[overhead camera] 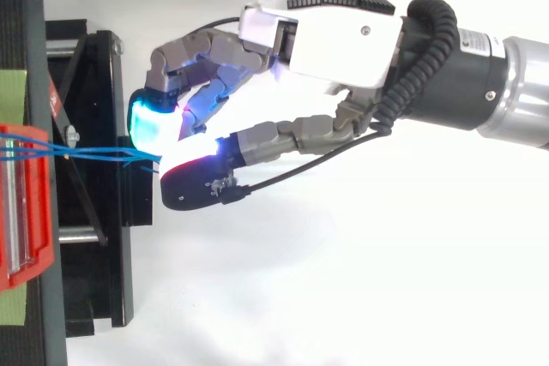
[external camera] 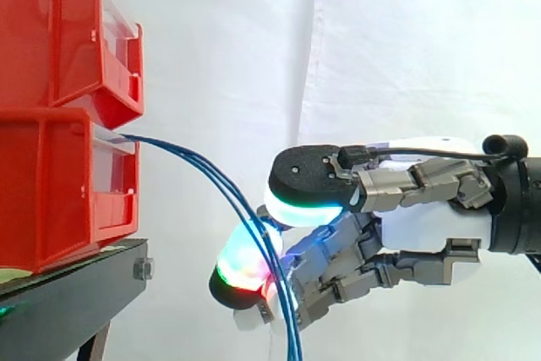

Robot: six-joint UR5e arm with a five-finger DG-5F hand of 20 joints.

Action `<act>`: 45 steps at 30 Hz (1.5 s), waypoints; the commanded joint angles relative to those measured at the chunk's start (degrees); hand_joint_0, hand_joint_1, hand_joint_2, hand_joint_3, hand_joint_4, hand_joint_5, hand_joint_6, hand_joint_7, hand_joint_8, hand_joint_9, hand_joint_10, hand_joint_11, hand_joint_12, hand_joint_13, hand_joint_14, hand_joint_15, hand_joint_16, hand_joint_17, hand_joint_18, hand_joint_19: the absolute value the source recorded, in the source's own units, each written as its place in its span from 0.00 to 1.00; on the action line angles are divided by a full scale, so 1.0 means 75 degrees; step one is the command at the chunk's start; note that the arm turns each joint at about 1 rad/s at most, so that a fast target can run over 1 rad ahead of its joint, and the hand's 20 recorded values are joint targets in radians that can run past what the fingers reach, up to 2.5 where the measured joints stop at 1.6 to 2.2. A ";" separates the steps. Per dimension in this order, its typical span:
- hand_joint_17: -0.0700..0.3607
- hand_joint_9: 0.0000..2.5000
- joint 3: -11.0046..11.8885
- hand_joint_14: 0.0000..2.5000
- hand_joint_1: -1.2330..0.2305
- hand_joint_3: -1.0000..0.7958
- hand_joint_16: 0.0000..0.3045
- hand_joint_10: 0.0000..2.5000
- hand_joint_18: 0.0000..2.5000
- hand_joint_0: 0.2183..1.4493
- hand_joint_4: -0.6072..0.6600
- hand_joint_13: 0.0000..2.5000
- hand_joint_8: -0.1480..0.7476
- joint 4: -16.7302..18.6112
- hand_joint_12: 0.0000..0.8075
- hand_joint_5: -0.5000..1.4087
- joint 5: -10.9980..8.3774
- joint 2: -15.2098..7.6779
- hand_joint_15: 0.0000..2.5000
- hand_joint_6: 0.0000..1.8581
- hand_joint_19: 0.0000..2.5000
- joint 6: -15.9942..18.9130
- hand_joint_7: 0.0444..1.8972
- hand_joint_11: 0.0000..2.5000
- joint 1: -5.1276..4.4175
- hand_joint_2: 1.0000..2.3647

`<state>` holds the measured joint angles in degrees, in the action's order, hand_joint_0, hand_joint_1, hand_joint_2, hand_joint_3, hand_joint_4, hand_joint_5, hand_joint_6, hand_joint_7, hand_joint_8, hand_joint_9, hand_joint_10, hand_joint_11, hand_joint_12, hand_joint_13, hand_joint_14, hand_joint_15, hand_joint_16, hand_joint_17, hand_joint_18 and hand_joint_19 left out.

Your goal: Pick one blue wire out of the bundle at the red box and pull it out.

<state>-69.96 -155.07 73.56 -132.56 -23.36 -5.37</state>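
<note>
The fingers point(external camera: 245, 264) are curled in toward the thumb, and the thin blue wires point(external camera: 194, 158) run between their glowing pads. The bundle hangs just off the lower red plastic box point(external camera: 51, 192). The strands are rooted at that box's clear front and droop in an arc down through the hand point(external camera: 423, 226). I'd judge the pull-out not yet done. You cannot tell whether one strand, several or none are caught, because the pads cover any contact. The wires' lower ends run off the bottom edge of the side view.
</note>
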 commanded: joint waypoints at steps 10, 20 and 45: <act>0.48 0.34 -0.0012 0.01 0.33 0.42 0.20 0.01 0.15 0.29 0.65 0.22 0.46 0.0356 0.46 0.18 -0.0034 -0.0080 0.14 0.44 0.20 -0.0014 0.38 0.22 -0.0081 0.01; 0.48 0.34 -0.0012 0.01 0.33 0.39 0.20 0.01 0.15 0.27 0.66 0.23 0.46 0.0356 0.46 0.17 -0.0046 -0.0080 0.15 0.45 0.20 -0.0014 0.37 0.22 -0.0175 0.01; 0.51 0.36 0.0000 0.01 0.29 0.52 0.22 0.01 0.18 0.30 0.60 0.26 0.47 0.0345 0.49 0.18 -0.0046 -0.0068 0.15 0.48 0.20 0.0045 0.35 0.22 -0.0233 0.01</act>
<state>-69.99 -152.61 73.19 -133.09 -23.06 -7.15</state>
